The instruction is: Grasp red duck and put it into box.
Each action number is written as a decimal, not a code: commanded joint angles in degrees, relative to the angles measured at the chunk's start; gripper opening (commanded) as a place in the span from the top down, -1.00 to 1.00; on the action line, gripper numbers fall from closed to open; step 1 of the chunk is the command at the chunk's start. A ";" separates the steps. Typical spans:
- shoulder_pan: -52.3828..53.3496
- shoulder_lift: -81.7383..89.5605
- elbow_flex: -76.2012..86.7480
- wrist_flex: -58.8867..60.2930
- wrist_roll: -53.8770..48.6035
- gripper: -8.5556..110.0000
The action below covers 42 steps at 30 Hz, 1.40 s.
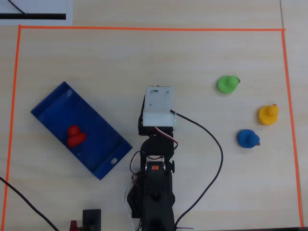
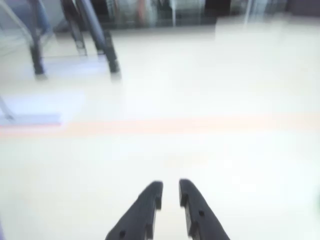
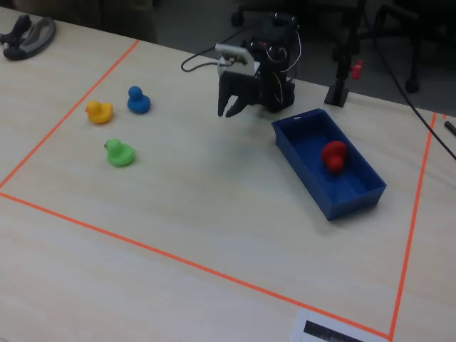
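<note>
- In the overhead view we count one red duck, and it lies inside the box, on the floor of the tray about midway along its length, clear of the round hole near the box's lower end.
- Here we also count one box, one green duck, one yellow duck and one blue duck; all three sit on the bench well apart from the box, on the far side of the arm from it.
- In the wrist view we see one pincer, its two dark fingers close together with a narrow slit between them and nothing held; only bare bench and an orange tape line lie ahead, with no box in sight.
- In the fixed view the red duck again rests within the box, and the pincer hangs just beside the box's far end, empty.
- We judge the duck to be light and smooth, probably a little slippery on its rounded body; whether it is soft or hard we cannot tell.
- If we had to take it again, we would pinch across the round body below the head, where the sides are widest.
</note>
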 commanded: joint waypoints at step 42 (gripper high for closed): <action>-0.88 1.67 -0.35 59.15 4.39 0.75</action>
